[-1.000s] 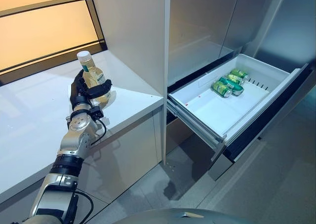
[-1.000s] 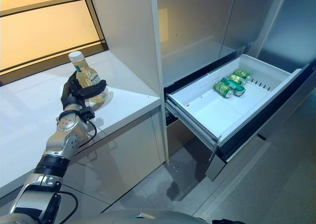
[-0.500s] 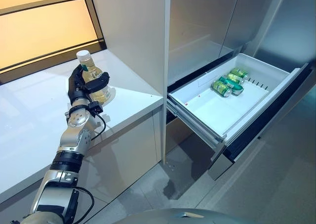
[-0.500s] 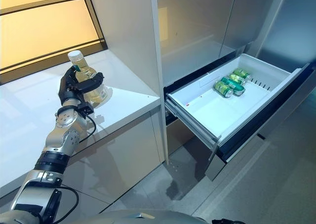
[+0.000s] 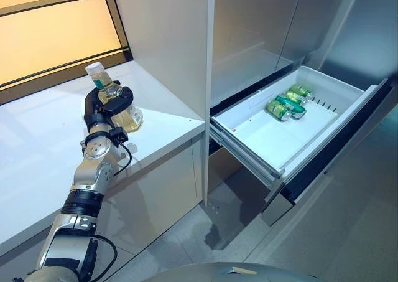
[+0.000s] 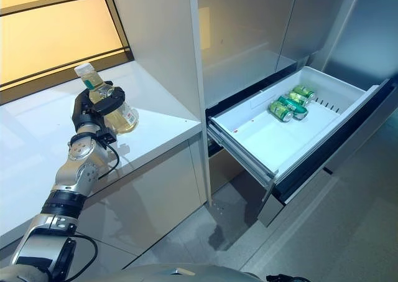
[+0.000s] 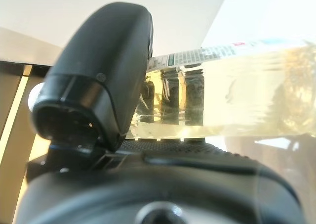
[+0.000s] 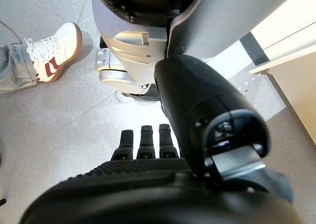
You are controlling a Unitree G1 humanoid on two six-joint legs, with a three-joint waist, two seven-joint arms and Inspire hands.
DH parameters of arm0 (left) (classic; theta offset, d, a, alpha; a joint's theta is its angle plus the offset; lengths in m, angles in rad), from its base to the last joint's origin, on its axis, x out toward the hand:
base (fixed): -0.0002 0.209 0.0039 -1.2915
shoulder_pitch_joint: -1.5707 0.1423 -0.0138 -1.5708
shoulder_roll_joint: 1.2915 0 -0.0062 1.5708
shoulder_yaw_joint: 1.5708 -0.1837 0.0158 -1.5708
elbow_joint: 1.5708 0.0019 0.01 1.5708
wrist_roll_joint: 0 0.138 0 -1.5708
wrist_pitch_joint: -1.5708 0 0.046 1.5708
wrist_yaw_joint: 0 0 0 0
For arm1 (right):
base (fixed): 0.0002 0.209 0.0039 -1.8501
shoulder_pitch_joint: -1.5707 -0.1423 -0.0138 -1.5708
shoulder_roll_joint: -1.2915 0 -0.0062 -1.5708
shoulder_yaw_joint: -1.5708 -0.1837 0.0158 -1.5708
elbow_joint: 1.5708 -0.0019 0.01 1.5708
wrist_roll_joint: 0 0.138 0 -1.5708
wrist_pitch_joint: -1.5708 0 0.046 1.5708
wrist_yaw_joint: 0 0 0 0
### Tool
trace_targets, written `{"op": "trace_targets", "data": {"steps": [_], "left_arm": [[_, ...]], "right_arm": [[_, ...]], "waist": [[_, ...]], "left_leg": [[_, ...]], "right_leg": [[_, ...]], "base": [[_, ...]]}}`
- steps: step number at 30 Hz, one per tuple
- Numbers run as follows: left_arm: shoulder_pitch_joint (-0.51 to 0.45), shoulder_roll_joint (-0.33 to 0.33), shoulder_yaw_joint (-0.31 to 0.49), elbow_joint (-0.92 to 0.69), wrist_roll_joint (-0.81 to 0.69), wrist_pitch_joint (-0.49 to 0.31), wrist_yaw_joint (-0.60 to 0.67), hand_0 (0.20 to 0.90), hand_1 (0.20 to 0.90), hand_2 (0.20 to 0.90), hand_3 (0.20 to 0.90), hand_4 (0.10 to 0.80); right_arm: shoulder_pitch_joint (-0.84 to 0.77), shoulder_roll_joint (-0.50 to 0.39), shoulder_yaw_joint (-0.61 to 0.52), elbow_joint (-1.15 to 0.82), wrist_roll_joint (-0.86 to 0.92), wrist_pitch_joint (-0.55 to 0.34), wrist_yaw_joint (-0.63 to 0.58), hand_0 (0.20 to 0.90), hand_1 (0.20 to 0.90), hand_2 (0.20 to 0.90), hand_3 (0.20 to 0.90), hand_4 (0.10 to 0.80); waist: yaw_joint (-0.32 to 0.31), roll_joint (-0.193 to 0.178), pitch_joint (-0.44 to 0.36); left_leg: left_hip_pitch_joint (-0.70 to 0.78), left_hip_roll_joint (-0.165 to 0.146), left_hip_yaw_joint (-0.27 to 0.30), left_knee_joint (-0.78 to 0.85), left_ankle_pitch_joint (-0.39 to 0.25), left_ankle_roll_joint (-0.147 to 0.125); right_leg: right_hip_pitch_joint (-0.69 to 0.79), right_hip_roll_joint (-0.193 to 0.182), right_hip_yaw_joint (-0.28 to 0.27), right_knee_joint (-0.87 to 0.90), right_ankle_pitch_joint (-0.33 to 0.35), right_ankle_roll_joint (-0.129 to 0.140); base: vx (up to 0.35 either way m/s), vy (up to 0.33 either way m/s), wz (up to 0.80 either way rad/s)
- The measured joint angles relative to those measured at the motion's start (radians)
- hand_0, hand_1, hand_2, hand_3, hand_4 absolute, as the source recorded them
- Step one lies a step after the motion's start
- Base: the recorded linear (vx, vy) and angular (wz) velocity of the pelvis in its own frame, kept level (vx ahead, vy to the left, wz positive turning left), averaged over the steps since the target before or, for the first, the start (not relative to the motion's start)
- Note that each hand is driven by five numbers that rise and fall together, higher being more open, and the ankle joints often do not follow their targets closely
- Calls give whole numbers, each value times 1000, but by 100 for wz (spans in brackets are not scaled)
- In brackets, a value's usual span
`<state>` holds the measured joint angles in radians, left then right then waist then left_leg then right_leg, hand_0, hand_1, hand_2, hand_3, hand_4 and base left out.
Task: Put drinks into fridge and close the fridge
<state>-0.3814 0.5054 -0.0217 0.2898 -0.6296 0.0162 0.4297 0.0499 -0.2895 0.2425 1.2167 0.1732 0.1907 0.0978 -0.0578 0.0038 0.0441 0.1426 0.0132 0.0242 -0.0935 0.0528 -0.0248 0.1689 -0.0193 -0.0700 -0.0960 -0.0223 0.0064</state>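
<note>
Drawer (image 5: pixel 323 117) of fridge pulled out – three green cans (image 5: pixel 286 103) lie at its far end, rest bare. Left hand (image 5: pixel 102 108) curled round tilted bottle (image 5: pixel 118 104) w/ pale yellow drink, over worktop (image 5: pixel 37 151). Right hand (image 8: pixel 148 145) hangs over floor – fingers straight.

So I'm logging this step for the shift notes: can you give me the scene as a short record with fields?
left hand: fingers curled round the bottle
bottle: pale yellow drink, white cap, tilted, over the white counter
right hand: hanging over the floor, fingers straight, holding nothing
fridge drawer: pulled open
cans: green, lying in the drawer's far end
person: a shoe on the floor, right wrist view
</note>
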Motion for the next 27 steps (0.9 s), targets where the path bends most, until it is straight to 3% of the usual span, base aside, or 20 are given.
{"op": "trace_targets", "data": {"steps": [5,19,27], "left_arm": [[0,0,0,0,0,0,-21,300,300,300,200,100],[18,-3,-49,-127,-8,4,-78,300,300,300,200,100],[32,-4,-95,-291,-42,4,-136,300,300,300,200,100]], "right_arm": [[-7,-6,30,-5,-88,-23,23,900,900,900,900,800],[-53,-94,328,-239,-406,-54,153,900,900,900,900,800],[-100,-102,353,-458,-442,-42,213,900,900,900,900,800]], "waist": [[2,0,0],[59,-17,26],[83,-22,37]], "left_leg": [[-1,0,0,0,0,0],[-9,-2,-32,4,1,0],[-11,-2,-54,4,9,-2]], "right_leg": [[0,0,0,0,0,0],[9,-2,-33,4,1,-1],[13,-1,-54,0,0,0]], "base": [[0,0,0],[-11,-2,6],[-31,9,7]]}}
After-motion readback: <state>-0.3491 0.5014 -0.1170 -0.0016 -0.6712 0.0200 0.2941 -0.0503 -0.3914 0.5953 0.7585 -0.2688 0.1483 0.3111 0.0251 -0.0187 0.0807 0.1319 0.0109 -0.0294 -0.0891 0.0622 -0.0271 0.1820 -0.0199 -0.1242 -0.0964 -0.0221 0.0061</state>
